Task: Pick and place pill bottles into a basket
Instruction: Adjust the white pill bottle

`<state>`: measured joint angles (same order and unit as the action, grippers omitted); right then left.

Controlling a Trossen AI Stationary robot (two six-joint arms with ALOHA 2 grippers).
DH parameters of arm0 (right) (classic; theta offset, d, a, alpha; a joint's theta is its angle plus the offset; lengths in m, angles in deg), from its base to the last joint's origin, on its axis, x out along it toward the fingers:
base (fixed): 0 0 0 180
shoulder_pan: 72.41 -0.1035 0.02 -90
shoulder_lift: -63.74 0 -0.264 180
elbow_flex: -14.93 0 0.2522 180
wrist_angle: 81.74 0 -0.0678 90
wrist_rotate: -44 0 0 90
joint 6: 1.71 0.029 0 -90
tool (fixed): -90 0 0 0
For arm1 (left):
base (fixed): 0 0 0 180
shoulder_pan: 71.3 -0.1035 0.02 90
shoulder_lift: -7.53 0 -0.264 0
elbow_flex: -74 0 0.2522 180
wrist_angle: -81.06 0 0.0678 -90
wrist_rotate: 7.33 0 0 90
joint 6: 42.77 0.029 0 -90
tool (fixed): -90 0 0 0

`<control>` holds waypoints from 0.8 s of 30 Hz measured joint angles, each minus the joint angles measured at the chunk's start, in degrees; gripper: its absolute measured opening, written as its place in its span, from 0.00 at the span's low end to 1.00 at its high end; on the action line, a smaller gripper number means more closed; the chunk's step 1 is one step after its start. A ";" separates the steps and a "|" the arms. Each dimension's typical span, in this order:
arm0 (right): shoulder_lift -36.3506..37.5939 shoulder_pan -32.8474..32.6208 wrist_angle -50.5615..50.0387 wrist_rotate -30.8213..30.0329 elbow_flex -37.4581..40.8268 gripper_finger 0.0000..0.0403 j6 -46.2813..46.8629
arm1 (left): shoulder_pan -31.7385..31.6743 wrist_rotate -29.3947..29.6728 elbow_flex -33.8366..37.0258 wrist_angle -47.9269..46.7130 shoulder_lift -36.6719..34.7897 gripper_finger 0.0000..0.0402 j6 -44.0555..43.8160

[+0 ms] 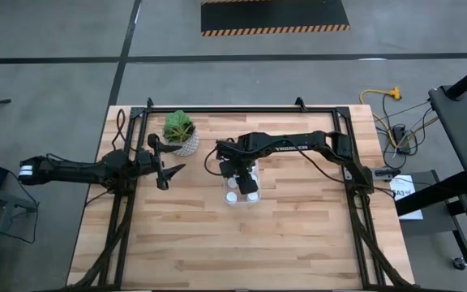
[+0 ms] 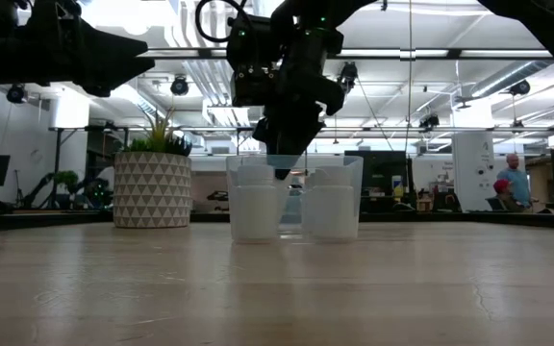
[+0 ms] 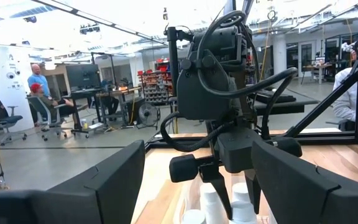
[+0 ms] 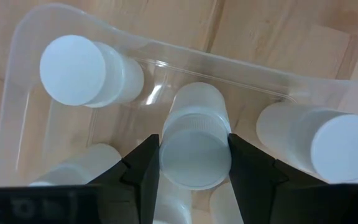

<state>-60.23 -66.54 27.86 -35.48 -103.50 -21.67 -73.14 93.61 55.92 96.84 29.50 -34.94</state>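
The clear basket [image 1: 227, 200] stands at the table's middle and holds several white pill bottles [image 1: 252, 195]. My right gripper [image 1: 238, 173] reaches down into it and is shut on one bottle [image 4: 194, 149]. In the right wrist view two other bottles stand upright in the basket's corners [image 4: 73, 70] [image 4: 344, 148], inside its clear wall [image 4: 185, 55]. The low view shows two bottles [image 2: 255, 211] [image 2: 330, 211] behind the basket's near wall [image 2: 356, 173]. My left gripper [image 1: 169, 173] hovers open and empty left of the basket, near the potted plant. My right gripper pinches the bottle's round white cap [image 4: 194, 167] by its sides between the two fingers [image 4: 146, 168]. The fingers come from above, pointing down into the basket. The bottle stands about upright inside the basket; whether its base rests on the floor, I cannot tell.
A white patterned pot with a green plant [image 1: 182, 135] stands at the far left of the basket, and also shows in the low view [image 2: 152, 188]. Bare wooden table lies near and to both sides. People are in the room beyond [image 3: 39, 84].
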 joint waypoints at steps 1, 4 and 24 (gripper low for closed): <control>-0.01 0.00 0.00 0.00 0.00 0.37 0.00 | -0.02 0.00 0.00 0.00 0.00 0.69 0.00; -0.01 0.00 0.01 0.00 0.00 0.37 0.00 | -0.02 0.00 0.00 -0.01 -0.01 0.69 -0.02; -0.01 0.00 1.61 0.00 0.00 0.44 -0.18 | 0.00 0.00 0.00 -0.02 0.00 0.69 -0.02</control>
<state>-60.24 -66.54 29.47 -35.48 -103.50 -21.85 -73.14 93.61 55.92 96.82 29.50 -34.96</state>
